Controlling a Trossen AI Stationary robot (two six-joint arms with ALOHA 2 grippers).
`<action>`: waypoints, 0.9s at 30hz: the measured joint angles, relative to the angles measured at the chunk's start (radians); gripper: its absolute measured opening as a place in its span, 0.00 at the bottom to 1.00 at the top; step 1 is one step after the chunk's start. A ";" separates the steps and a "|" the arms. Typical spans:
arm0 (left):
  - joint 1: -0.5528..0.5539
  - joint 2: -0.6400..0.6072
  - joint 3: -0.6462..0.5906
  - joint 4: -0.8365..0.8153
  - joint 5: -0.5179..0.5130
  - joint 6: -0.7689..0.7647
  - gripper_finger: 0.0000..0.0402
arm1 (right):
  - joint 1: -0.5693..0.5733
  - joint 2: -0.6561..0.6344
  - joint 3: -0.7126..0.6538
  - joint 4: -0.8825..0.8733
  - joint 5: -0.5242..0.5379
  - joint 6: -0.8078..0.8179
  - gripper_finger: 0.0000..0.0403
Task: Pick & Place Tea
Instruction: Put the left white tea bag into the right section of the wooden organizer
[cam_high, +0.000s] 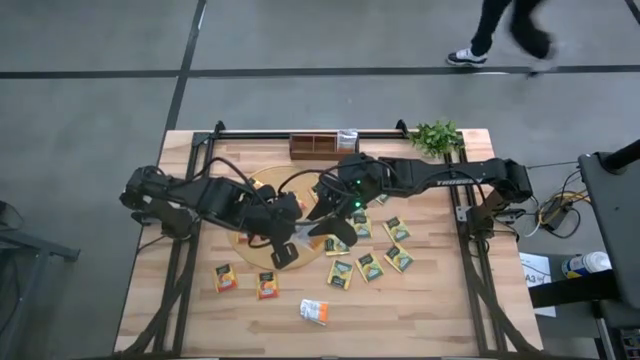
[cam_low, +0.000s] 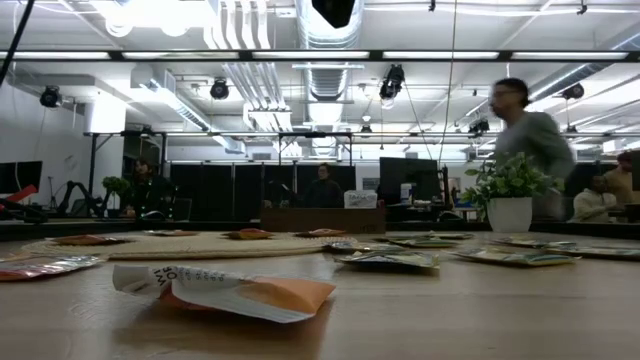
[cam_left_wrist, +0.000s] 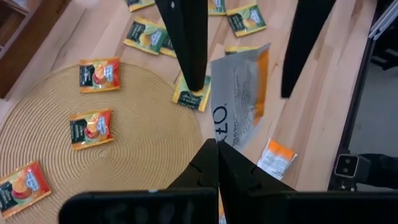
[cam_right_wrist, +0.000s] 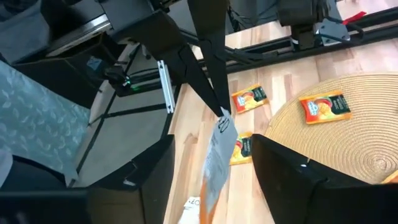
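A grey floor (cam_high: 300, 40) with dark lines surrounds the table, and at 12 o'clock ceiling ducts (cam_low: 330, 30) hang over desks.

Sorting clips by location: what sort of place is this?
Probably an open lab or workshop: exposed ceiling ducts, monitors on desks behind, a person walking past the wooden table.

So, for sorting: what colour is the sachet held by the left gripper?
White sachet with orange; left wrist view.

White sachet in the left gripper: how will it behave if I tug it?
Probably floppy: the white sachet hangs limp from the left gripper. Likely light, since a pinch at one edge carries it. Being thin, it may twist rather than pull straight.
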 joint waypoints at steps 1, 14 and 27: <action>0.001 0.000 0.000 0.005 -0.002 0.003 0.00 | 0.000 0.000 0.000 0.000 0.000 0.003 0.49; 0.011 0.000 -0.001 0.009 -0.002 0.016 0.00 | 0.001 0.028 -0.002 0.011 0.004 0.016 0.08; 0.015 -0.001 -0.003 -0.007 0.055 -0.112 0.09 | -0.006 0.023 -0.003 0.010 0.020 -0.004 0.02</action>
